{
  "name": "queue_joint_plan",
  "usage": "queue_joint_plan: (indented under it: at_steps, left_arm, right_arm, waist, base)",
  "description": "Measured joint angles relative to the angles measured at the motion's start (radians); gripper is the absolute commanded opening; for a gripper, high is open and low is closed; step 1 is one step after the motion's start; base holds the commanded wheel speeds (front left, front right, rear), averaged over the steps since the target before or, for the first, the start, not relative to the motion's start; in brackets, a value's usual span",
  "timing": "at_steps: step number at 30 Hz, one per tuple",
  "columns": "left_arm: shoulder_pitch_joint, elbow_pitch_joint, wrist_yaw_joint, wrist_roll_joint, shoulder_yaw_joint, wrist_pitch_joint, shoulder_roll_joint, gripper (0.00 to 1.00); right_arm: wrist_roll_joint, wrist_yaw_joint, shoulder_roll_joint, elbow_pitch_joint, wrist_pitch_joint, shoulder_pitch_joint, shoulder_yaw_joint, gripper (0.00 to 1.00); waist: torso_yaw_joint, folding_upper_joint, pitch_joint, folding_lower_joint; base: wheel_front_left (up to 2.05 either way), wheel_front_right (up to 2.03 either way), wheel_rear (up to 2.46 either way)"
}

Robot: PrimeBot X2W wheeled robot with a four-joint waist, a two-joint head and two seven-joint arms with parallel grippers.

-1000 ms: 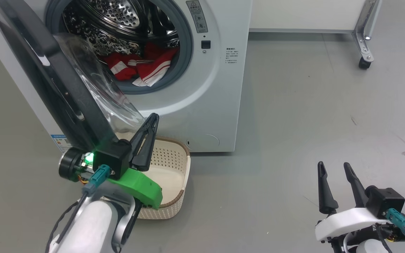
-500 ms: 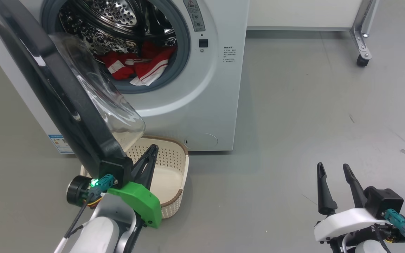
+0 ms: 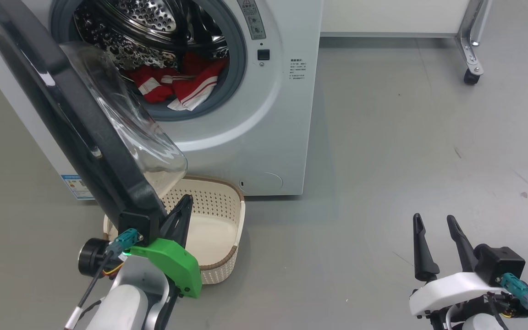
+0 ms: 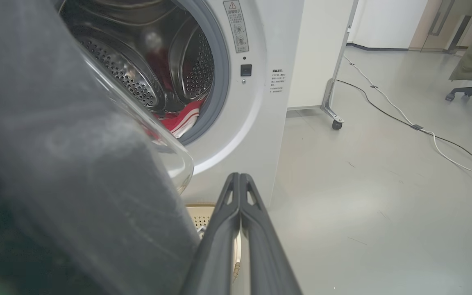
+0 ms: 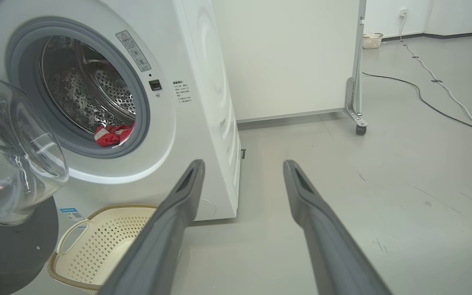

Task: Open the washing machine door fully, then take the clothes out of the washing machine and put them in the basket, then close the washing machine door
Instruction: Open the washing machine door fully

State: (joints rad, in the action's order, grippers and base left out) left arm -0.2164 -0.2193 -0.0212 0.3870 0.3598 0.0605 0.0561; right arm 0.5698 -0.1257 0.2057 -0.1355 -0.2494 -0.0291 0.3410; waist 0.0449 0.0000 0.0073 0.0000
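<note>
Here the left end effector (image 3: 184, 202) (pinched together) hangs beside the washing machine door (image 3: 76, 126); the right end effector (image 3: 433, 218) gapes.

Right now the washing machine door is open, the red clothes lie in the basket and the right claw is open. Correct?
No. The clothes lie in the drum of the washing machine, not in the basket, as the head view shows. The washing machine door is open and the right claw is open.

Door (image 3: 76, 133) stands ajar at slant, glass bulge overhanging basket (image 3: 227, 215) left part; blocks reach from left. Washing machine (image 3: 268, 137) drum mouth open to approach from front and right. Floor (image 3: 406, 151) right of machine bare. Left claw (image 3: 185, 201) just beside door's lower edge.
</note>
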Motion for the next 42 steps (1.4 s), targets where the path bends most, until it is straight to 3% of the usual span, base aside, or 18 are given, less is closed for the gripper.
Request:
queue_joint_plan:
  at_steps: [17, 42]
  left_arm:
    - [0.000, -0.046, 0.000, 0.009, 0.011, -0.019, -0.010, 0.00]
    - [0.000, -0.089, -0.006, 0.020, -0.005, -0.055, -0.014, 0.00]
  right_arm:
    - [0.000, 0.001, 0.000, -0.001, 0.000, -0.001, -0.017, 1.00]
    - [0.000, 0.001, 0.001, -0.001, 0.000, -0.021, -0.016, 1.00]
  waist:
    - [0.063, 0.0000, -0.005, 0.0000]
    - [0.290, 0.0000, -0.020, 0.0000]
  base:
    - [0.00, 0.00, 0.00]
    - [0.00, 0.00, 0.00]
